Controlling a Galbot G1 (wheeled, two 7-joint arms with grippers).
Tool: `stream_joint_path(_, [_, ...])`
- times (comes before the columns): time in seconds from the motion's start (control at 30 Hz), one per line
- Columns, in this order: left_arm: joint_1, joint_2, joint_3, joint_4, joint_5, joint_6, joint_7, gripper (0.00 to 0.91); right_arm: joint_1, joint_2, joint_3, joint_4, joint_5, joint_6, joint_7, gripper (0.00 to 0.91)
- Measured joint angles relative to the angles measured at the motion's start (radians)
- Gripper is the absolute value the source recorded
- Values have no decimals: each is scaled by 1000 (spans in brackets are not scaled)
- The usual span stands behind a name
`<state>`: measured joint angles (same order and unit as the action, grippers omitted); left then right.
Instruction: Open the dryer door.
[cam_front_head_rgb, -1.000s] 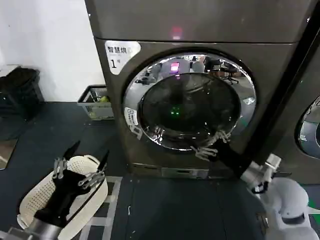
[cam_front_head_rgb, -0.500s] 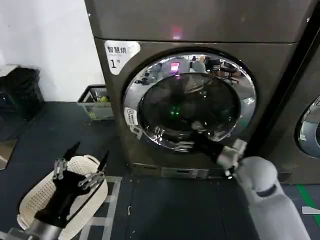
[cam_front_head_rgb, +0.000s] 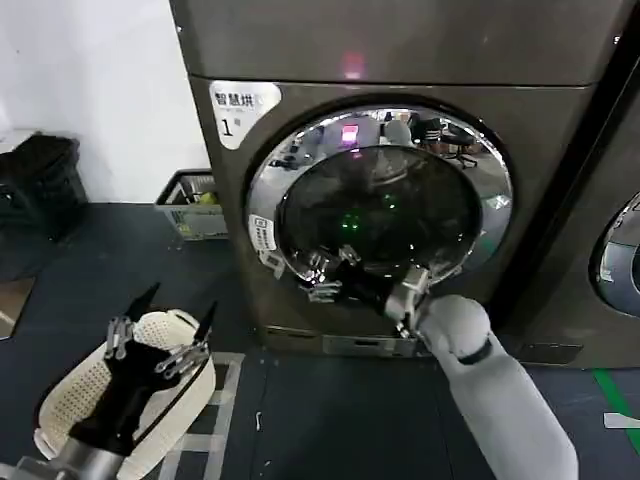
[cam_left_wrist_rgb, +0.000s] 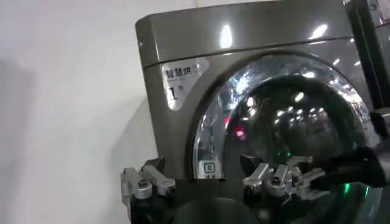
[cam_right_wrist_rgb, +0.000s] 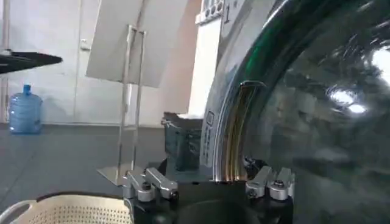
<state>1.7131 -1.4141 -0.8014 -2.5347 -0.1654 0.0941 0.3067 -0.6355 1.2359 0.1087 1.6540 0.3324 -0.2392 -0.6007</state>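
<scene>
Reaching across the front of the machine, the right gripper sits at the lower left of the dryer door, its fingers spread apart against the chrome rim; the door looks shut, flush with the dryer. The right wrist view catches what the head view cannot: the rim's edge running between the parted fingers. The left gripper hangs open, low over a white laundry basket on the floor.
</scene>
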Motion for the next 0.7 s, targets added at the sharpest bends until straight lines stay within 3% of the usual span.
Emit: stream_joint_path(0.7, [2, -4, -6, 3, 18, 10, 0, 907, 104, 82, -78, -122, -27, 16, -42, 907])
